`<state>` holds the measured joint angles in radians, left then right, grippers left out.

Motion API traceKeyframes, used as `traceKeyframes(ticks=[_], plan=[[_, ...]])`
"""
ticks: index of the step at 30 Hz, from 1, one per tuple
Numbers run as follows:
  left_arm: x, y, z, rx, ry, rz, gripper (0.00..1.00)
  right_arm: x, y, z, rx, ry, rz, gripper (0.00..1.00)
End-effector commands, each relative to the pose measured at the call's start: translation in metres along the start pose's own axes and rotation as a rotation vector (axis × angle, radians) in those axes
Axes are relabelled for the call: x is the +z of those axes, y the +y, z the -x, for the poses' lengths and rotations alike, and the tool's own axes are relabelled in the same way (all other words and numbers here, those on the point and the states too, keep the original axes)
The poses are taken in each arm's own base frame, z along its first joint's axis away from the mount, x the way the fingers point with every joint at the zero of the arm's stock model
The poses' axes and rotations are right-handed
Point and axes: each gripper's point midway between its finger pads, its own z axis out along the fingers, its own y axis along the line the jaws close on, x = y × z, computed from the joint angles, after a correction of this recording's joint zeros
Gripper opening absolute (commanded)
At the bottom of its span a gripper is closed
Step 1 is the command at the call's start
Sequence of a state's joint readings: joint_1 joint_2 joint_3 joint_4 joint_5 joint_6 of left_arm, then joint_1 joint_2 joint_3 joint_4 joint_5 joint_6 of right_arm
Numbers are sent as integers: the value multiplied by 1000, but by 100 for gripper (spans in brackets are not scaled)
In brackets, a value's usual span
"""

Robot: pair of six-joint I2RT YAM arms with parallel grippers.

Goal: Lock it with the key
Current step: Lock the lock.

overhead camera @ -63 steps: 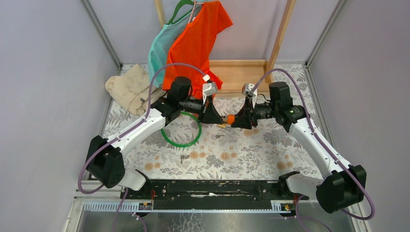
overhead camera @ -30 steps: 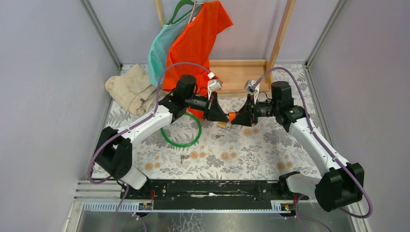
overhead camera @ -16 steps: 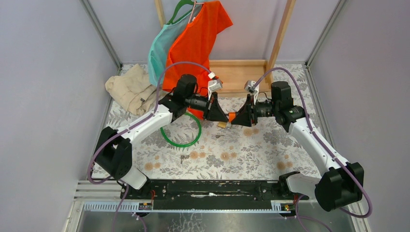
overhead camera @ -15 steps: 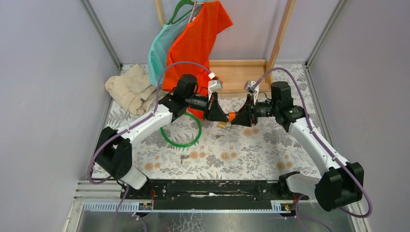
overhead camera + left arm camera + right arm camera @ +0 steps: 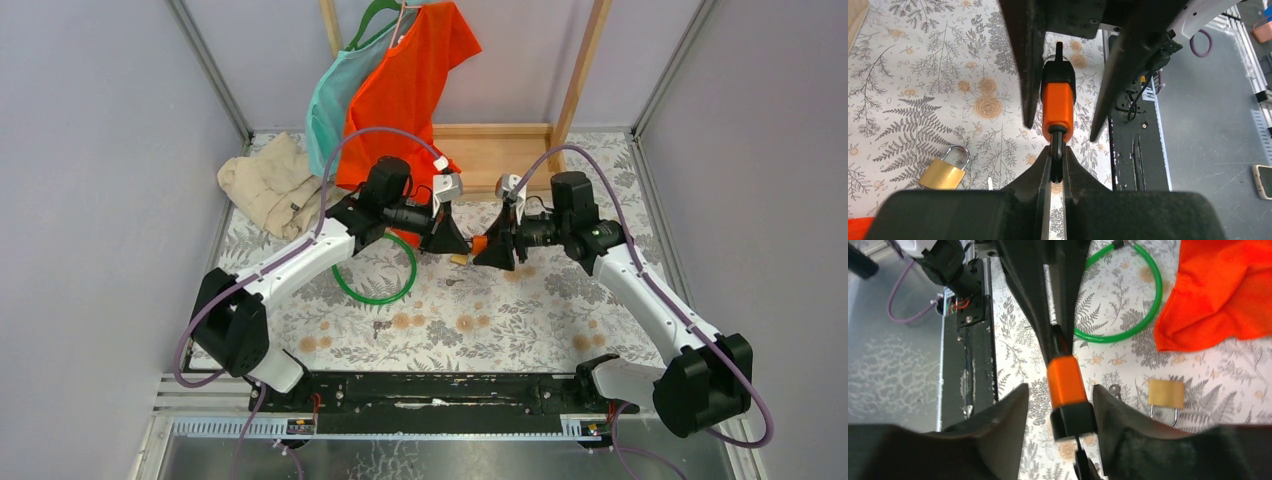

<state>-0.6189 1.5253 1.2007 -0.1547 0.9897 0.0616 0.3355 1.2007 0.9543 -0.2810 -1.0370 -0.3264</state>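
Right now the left gripper (image 5: pixel 1057 159) is clamped on the thin black loop end of the orange lock, holding it off the floral surface (image 5: pixel 908 75), well above the brass padlock (image 5: pixel 944 170), which lies flat. The right gripper (image 5: pixel 1059 390) has its fingers apart on either side of the orange lock's body, gaps visible both sides, not gripping.

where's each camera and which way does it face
Top external: above and behind the bases, looking down on the table; both arms show.
Left wrist: on that arm, looks along the left end effector, pinching the orange lock, toward the right arm.
Right wrist: faces opposite, along the right end effector straddling the orange lock.
Shared: both wrist views show key and brass padlock.
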Motion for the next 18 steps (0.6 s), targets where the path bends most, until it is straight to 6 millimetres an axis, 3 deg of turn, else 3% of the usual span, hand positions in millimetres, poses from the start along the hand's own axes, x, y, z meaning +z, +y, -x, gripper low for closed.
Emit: traceKeyframes(ticks=[1, 4, 7, 15, 18], plan=[[-4, -4, 21, 172, -30, 19, 0, 1, 13, 21, -158, -26, 29, 65], [-14, 3, 19, 179, -25, 47, 0, -2, 11, 19, -176, -9, 8, 77], [-24, 9, 17, 172, -28, 68, 0, -5, 9, 18, -196, 9, -7, 80], [-35, 10, 0, 198, 13, 81, 0, -15, -4, 21, -218, 25, -87, 81], [-36, 11, -5, 204, 32, 87, 0, -17, -6, 20, -233, 41, -99, 76]])
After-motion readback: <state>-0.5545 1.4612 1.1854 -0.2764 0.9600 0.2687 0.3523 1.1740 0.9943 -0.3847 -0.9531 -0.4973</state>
